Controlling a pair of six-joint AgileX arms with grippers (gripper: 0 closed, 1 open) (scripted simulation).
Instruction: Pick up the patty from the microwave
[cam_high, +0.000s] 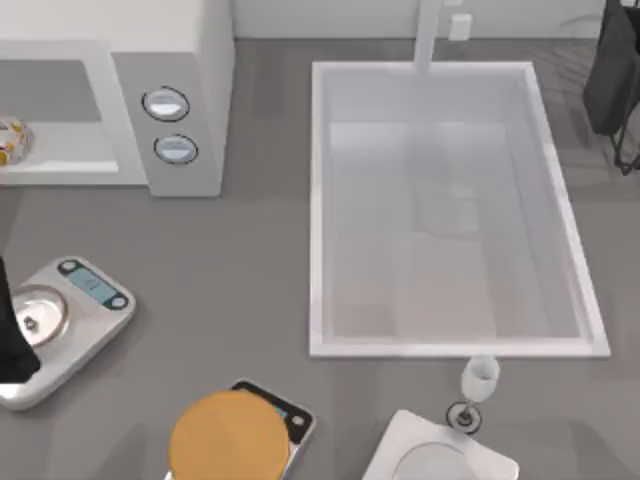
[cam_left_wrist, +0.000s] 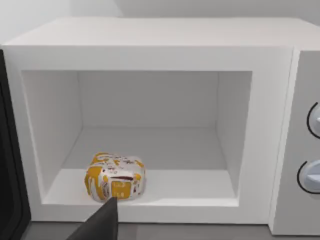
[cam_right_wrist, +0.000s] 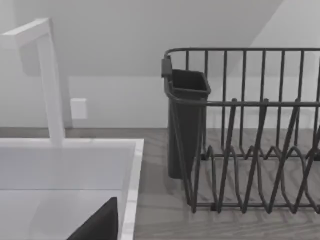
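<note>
The white microwave (cam_high: 170, 60) stands at the table's back left with its door open. The patty (cam_high: 10, 140), small, whitish with orange-yellow patches, lies on the cavity floor near the front edge. In the left wrist view the patty (cam_left_wrist: 116, 176) sits low in the microwave (cam_left_wrist: 150, 35) cavity, and a dark part of my left gripper (cam_left_wrist: 102, 222) pokes up just in front of it, apart from it. My left arm (cam_high: 12, 340) shows at the table's left edge. A dark part of my right gripper (cam_right_wrist: 100, 225) shows low in the right wrist view.
A big white sink (cam_high: 318, 200) with a faucet (cam_high: 428, 35) fills the middle right. A silver scale (cam_high: 90, 300) sits front left beside my left arm. A tan disc (cam_high: 228, 435), a wine glass (cam_high: 478, 385) and a white plate (cam_high: 440, 455) line the front. A dark dish rack (cam_right_wrist: 250, 130) stands back right.
</note>
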